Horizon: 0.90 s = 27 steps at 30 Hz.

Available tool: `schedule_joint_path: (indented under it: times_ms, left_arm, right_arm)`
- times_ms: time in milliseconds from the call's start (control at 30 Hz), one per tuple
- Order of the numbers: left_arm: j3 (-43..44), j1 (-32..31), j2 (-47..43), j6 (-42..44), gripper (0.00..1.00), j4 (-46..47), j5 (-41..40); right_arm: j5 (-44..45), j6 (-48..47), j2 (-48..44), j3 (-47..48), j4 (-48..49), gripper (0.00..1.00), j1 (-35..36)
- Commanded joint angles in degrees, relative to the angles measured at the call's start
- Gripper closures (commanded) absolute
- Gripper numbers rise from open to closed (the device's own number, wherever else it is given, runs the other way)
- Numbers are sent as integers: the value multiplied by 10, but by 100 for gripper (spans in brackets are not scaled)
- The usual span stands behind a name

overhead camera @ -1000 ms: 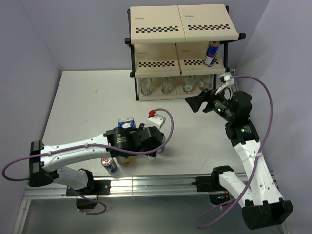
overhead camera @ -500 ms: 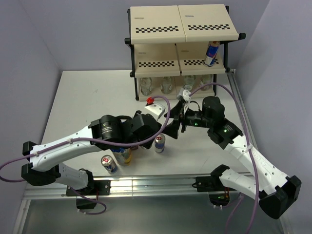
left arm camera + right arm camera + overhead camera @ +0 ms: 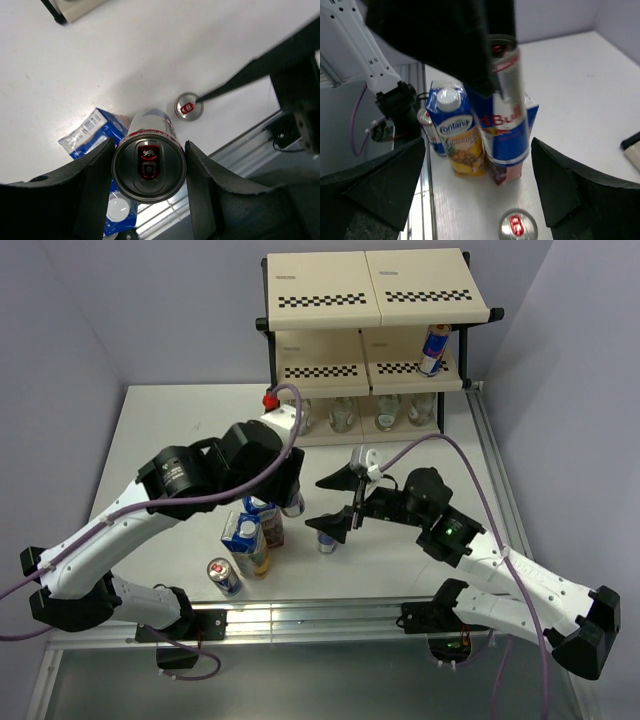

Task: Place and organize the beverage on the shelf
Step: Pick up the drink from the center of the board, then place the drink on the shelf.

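Gripping a slim blue-and-silver can, my left gripper (image 3: 149, 150) has its two black fingers pressed against opposite sides of the held can (image 3: 150, 172). The can is upright, its silver top with a red tab facing my left wrist camera, and it hangs clear above the white table (image 3: 170, 440). My right gripper (image 3: 332, 502) has its jaws wide apart with nothing clamped between them. The held can fills the space ahead of them, red lettering on its blue band. A standing can (image 3: 518, 226) sits on the table low between my right fingers; I cannot tell whether one fingertip touches it. Just behind the held can stand two tall cartons with white caps: the yellow carton (image 3: 456, 137), printed with pineapple, and the purple carton (image 3: 265, 518) close beside it. A third can (image 3: 223, 577) stands near the front edge of the table. At the far side is the shelf (image 3: 375, 300), cream boards with checkered strips. A fourth can (image 3: 434, 348) leans on the right end of its middle tier, and four clear bottles (image 3: 343, 415) stand in a row on its lowest tier.
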Motion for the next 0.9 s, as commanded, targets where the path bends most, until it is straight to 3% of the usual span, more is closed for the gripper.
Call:
schedule_joint_path:
  times_ms: [0,200,333,567,867]
  left_arm:
    - [59,22,6,21,99,33,36]
    - [129,24,45,29,98,15,62]
    - [157,24,65,38,98,0,75]
    - [176,24,91,47,99,-18,80]
    - [199,24,108,53,99,-32,89]
  right_arm:
    - [113,-18,-14,-13,111,7,51]
    - [275,-68,0,-48,203,8,126]
    - [333,-84,7,-71,259,9,150]
    - [324,-96,31,-56,251,26,158]
    - [342,-123,59,-28,209,30,168]
